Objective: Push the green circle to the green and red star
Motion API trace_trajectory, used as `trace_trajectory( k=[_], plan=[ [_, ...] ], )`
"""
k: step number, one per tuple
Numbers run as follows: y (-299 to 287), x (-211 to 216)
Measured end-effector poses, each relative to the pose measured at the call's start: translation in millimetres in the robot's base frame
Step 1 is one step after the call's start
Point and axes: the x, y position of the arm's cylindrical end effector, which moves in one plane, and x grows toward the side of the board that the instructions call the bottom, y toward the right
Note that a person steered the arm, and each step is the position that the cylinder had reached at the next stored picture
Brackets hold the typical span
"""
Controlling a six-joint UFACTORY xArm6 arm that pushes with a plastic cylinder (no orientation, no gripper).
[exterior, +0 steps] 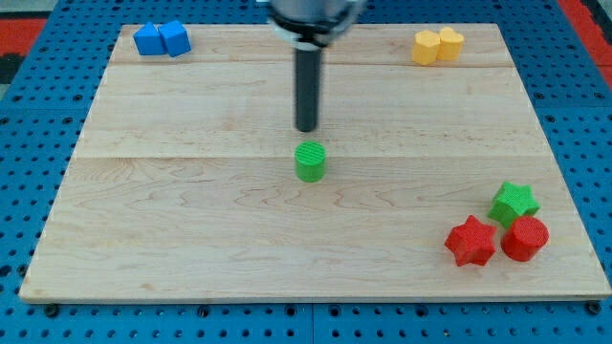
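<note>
A green circle block [310,161] sits near the middle of the wooden board [172,220]. My tip [306,129] is just above it in the view, a small gap apart. A green star [513,203] and a red star [470,241] lie at the view's lower right, with a red circle block [525,238] touching them.
Two blue blocks [161,39] sit together at the view's top left. Two yellow blocks [437,45] sit together at the top right. The board lies on a blue perforated base [29,143].
</note>
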Motion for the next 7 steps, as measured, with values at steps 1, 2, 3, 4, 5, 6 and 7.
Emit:
trace_trajectory(
  k=[1,2,3,4,5,6,7],
  plan=[
    [-50,13],
    [-4,50],
    [80,68],
    [103,68],
    [66,56],
    [56,66],
    [109,95]
  ],
)
